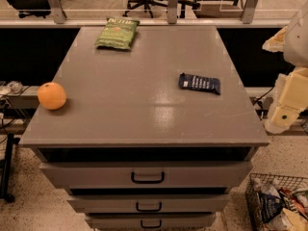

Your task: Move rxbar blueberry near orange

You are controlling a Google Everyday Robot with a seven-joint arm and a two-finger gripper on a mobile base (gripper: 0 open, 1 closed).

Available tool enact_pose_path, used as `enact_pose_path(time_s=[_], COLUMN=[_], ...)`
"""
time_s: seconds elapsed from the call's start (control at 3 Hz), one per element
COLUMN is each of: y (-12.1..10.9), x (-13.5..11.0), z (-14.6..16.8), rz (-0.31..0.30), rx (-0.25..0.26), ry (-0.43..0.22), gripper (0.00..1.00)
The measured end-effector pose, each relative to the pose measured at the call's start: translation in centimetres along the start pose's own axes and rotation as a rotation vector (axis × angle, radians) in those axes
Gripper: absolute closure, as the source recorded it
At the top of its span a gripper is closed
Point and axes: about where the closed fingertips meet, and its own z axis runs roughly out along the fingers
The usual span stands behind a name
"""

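Nearest, a wire mesh basket (276,201) of packets sits on the floor beside the grey metal drawer cabinet (147,177). On its flat grey counter (144,114), the round bright orange (52,96) rests near the front-left edge. The rxbar blueberry (199,83), a small flat dark navy-blue wrapper with pale lettering, lies well apart from it, right of centre. The cream-coloured tool (285,110) hangs off the counter's right side, near the bar. It is open, and not holding anything. The step in hand looks like the reach. Come down across the bar's narrow width, pinch low since it lies flat, then carry it left without nudging the fruit, which could roll. Farthest, a green crinkly chip bag (117,32) lies out of the path.
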Motion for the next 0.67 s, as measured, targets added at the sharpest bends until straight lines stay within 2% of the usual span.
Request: enact_pose_path(time_s=[0.33,0.67], y=[-0.3,-2.7], x=[-0.2,-1.0], z=[0.1,2.4], rz=[0.002,0.003], rx=[0.009,0.027], ry=[-0.009,-0.055], gripper=[0.0,0.0])
